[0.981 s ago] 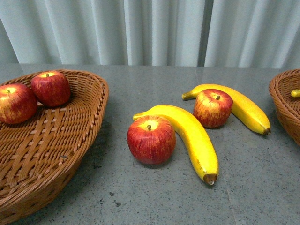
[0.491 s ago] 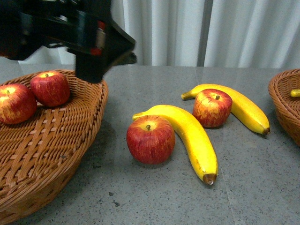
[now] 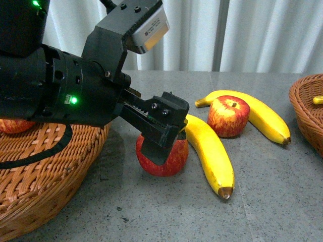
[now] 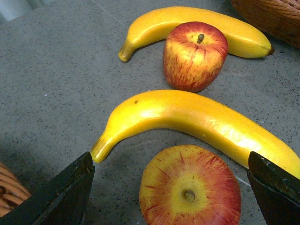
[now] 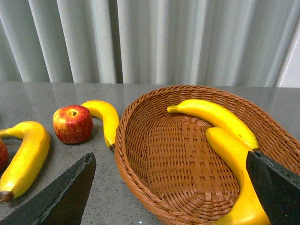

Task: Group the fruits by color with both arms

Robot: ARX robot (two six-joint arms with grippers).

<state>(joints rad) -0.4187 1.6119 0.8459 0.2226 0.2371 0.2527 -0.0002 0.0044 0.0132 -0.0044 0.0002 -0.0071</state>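
Note:
My left gripper (image 3: 164,136) hangs open just over the near red apple (image 3: 166,160), hiding its top. In the left wrist view that apple (image 4: 190,192) lies between the two black fingers (image 4: 65,197), untouched. A yellow banana (image 3: 209,151) curves round its right side. Behind it a second apple (image 3: 229,115) leans against another banana (image 3: 262,113). My right gripper (image 5: 171,187) is open above the right basket (image 5: 136,187), where two bananas (image 5: 215,117) lie; this arm is outside the front view.
The left wicker basket (image 3: 45,171) sits under my left arm, with a sliver of a red apple (image 3: 12,126) showing in it. The right basket (image 3: 305,108) stands at the table's right edge. White curtains hang behind the grey table.
My left arm has swung into the front view from the upper left and come down to the right over the near apple. It now covers most of the left basket's apples.

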